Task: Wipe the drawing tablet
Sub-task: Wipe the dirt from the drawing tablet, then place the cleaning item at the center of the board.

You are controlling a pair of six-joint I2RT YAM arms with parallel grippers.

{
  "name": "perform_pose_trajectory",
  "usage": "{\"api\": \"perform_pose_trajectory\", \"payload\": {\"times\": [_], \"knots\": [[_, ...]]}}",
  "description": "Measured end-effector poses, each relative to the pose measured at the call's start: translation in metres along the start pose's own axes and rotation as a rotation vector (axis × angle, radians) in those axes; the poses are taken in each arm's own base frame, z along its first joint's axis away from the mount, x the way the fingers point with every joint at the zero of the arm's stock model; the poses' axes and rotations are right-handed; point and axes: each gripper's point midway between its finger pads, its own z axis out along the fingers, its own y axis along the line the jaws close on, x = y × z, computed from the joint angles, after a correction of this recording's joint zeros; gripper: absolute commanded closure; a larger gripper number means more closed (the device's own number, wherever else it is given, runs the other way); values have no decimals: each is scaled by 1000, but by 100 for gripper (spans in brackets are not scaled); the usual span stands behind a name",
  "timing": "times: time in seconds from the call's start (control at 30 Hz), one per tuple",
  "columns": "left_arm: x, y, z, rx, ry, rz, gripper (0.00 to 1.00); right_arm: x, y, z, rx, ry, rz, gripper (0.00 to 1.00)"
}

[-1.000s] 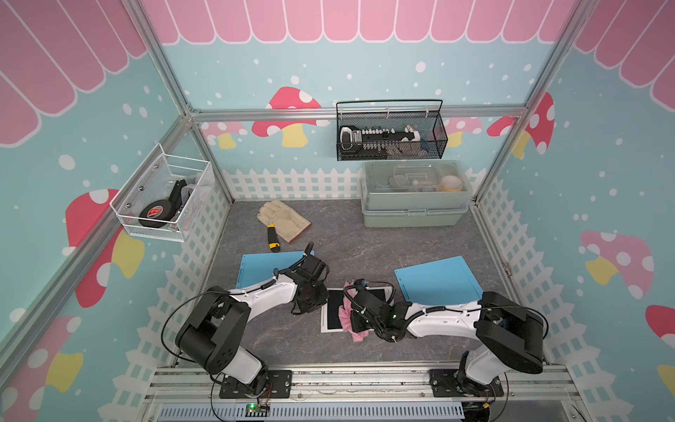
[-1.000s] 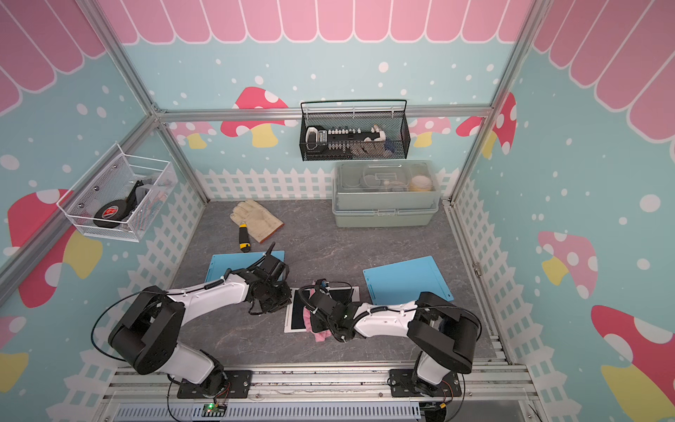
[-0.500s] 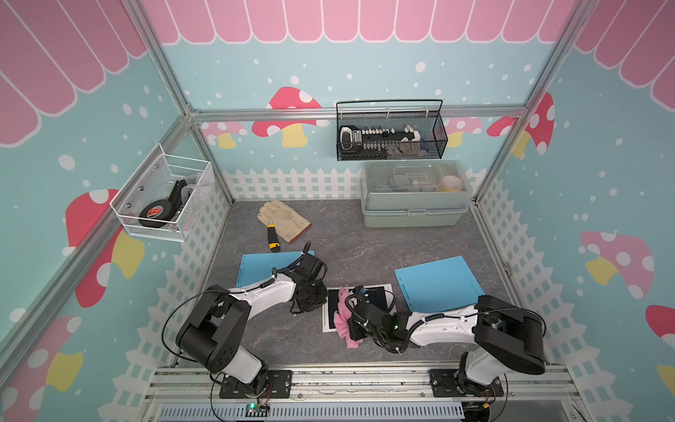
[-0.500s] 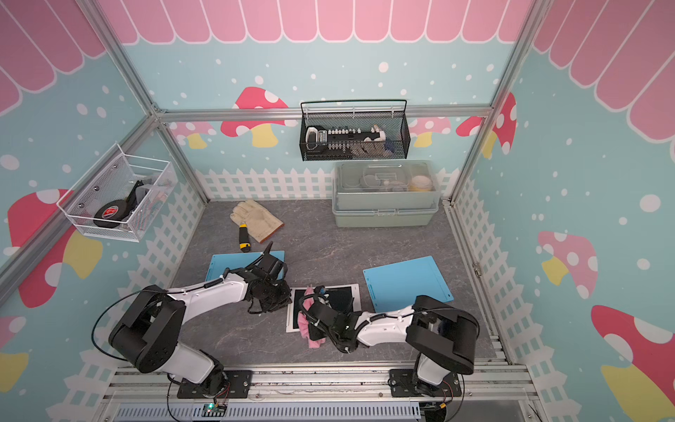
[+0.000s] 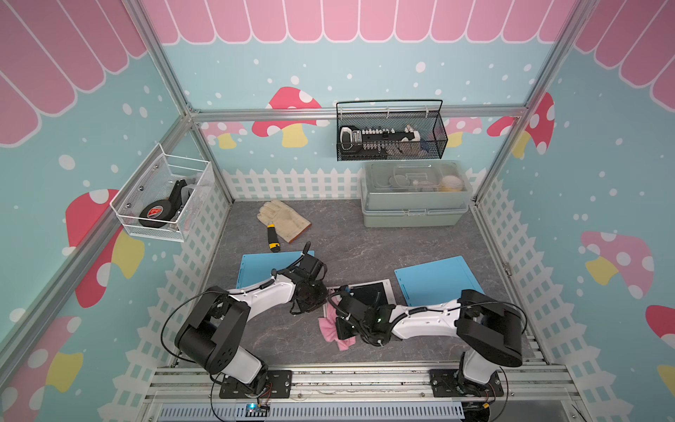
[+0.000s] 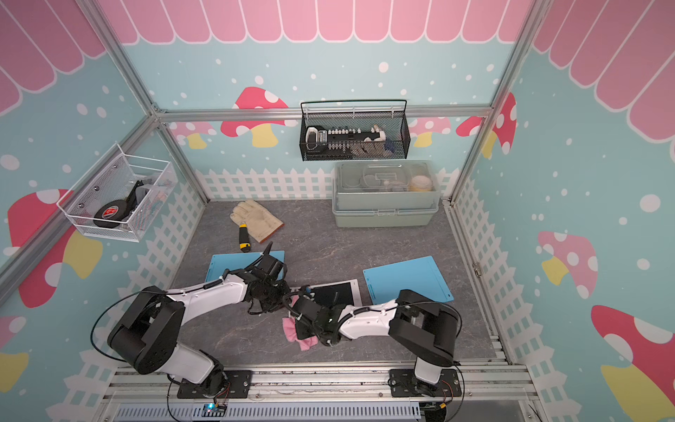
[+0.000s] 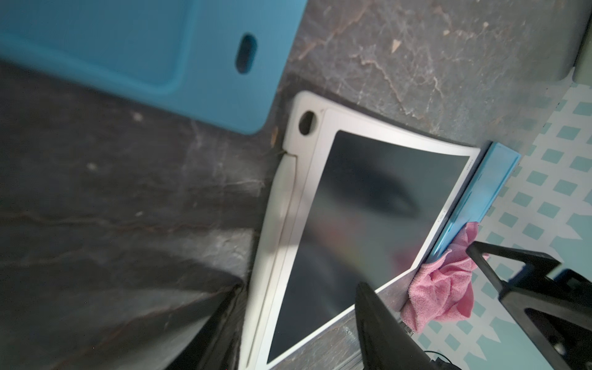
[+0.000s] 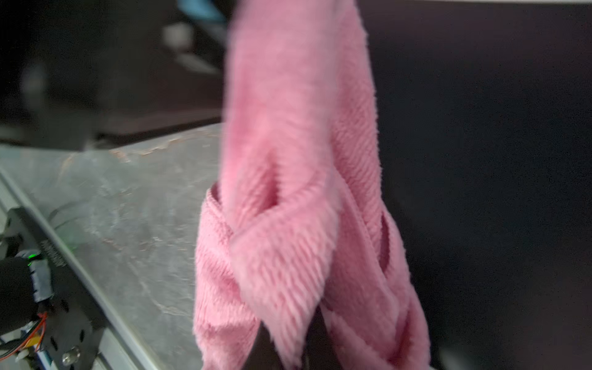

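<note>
R claw (image 5: 342, 329), jaws clamped on the pink cloth (image 5: 328, 328), has just dragged it mostly off the drawing tablet (image 5: 370, 292) twd the front edge of the surface (image 5: 365, 248), tablet lying nr mid-front, so I'd call one stroke done, prob more passes needed.

- Grey floor (image 5: 365, 248) lies open mid-scene, between the glove (image 5: 283, 219) far left and the storage box (image 5: 414, 210) far right.
- The left blue mat (image 5: 255, 268) and right blue mat (image 5: 434, 279) lie flat, just beside the drawing tablet (image 5: 370, 292).
- The left arm (image 5: 263, 297) and right arm (image 5: 420, 323) crowd its near-left corner.
</note>
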Motion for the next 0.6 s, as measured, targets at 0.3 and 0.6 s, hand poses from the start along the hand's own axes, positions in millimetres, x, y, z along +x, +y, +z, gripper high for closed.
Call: {"api": "perform_pose_trajectory", "payload": {"times": [0.3,0.6], "knots": [[-1,14,-6,-29,-50,5,78,-12,-152,-133,402,-106,316,100],[10,23,-16,-62,-60,12,52,56,-255,-152,666,74,534,72]]}}
